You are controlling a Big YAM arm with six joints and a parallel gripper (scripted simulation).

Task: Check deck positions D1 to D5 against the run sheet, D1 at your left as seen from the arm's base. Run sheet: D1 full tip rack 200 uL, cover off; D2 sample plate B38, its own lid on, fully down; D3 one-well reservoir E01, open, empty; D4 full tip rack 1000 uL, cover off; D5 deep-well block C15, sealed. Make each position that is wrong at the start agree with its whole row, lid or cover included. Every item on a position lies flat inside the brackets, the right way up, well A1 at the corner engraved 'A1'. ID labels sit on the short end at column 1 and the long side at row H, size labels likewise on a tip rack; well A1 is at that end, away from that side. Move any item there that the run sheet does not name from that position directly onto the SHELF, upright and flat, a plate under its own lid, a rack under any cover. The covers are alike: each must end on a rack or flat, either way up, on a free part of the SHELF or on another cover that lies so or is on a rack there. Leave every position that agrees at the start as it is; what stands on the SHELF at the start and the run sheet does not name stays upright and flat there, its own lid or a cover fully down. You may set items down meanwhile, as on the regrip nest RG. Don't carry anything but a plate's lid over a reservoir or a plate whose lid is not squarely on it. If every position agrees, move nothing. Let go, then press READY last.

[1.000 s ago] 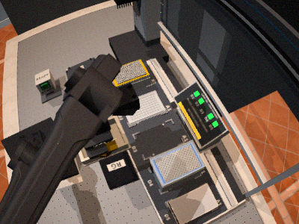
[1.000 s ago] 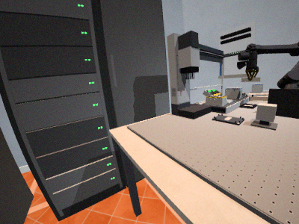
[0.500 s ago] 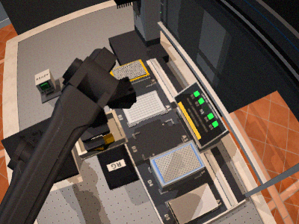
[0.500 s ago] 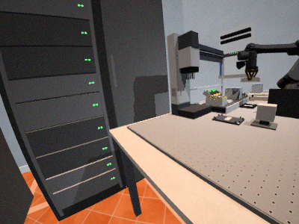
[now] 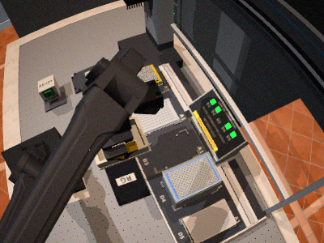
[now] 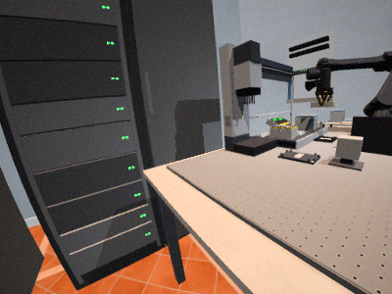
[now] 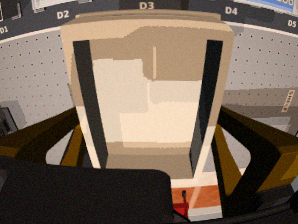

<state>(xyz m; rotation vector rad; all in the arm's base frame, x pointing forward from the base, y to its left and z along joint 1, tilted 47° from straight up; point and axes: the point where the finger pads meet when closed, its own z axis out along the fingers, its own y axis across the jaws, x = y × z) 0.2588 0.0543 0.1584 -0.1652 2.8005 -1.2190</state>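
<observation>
My gripper [image 5: 121, 147] is shut on a beige one-well reservoir [image 7: 149, 103] and holds it level above the table, on the arm's side of the deck between D2 and D3, beside the RG nest [image 5: 126, 180]. The reservoir is open and looks empty. It also shows under the gripper [image 6: 323, 98] in the exterior view. D3 [image 5: 178, 147] is bare. D1 holds a yellow-edged tip rack [image 5: 147, 74], D2 a white plate [image 5: 155, 117], D4 a blue-edged tip rack [image 5: 191, 177], and D5 a tan-topped block [image 5: 210, 220].
A dark panel with green lights and a yellow edge [image 5: 216, 125] stands behind D3. The READY button box [image 5: 49, 93] is at the left. A tall pipetting tower [image 5: 159, 20] rises behind D1. My arm hides part of D2 and the table in front.
</observation>
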